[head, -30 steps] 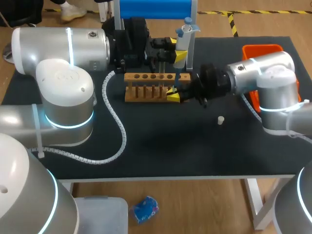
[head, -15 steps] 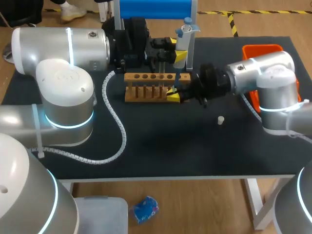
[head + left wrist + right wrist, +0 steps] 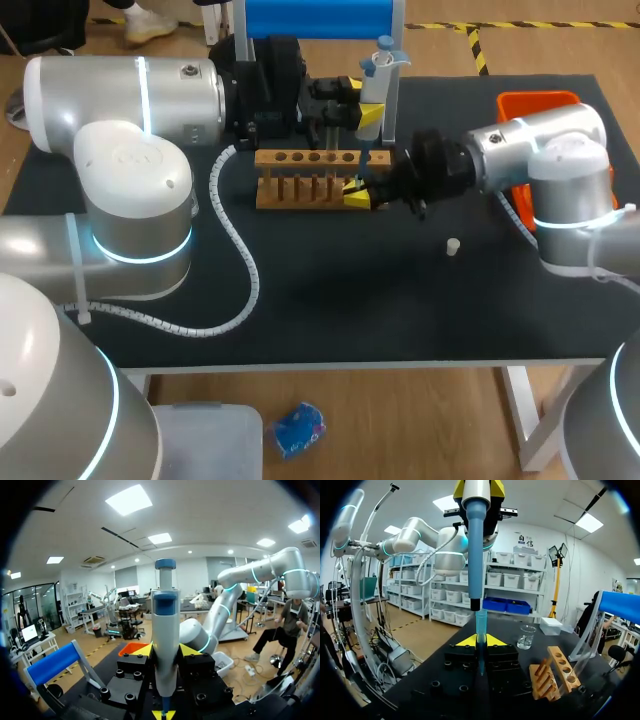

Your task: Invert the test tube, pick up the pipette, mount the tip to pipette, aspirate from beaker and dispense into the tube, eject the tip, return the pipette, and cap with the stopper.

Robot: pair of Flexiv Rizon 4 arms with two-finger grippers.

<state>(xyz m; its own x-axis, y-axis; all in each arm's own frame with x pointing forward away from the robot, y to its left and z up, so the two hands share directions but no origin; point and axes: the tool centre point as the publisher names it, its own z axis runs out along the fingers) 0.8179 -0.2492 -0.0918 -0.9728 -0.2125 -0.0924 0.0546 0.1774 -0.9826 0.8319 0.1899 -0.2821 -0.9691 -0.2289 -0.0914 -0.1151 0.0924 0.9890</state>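
Pipette (image 3: 165,630) gripped by left claw (image 3: 165,651); tip (image 3: 480,625) gripped by right claw (image 3: 480,641); base hidden

- Our left arm (image 3: 120,190), silver with white joints, enters from the left, and its wrist lies level, pointing toward the table's middle.
- Our left gripper (image 3: 166,651) has its yellow-tipped fingers clamped from both sides on an upright white-and-blue pipette (image 3: 165,620).
- Our right arm (image 3: 540,150) enters from the right, with its wrist level and pointing left.
- Our right gripper (image 3: 481,640), directly beneath the left one, pinches a translucent blue pipette tip (image 3: 480,625).
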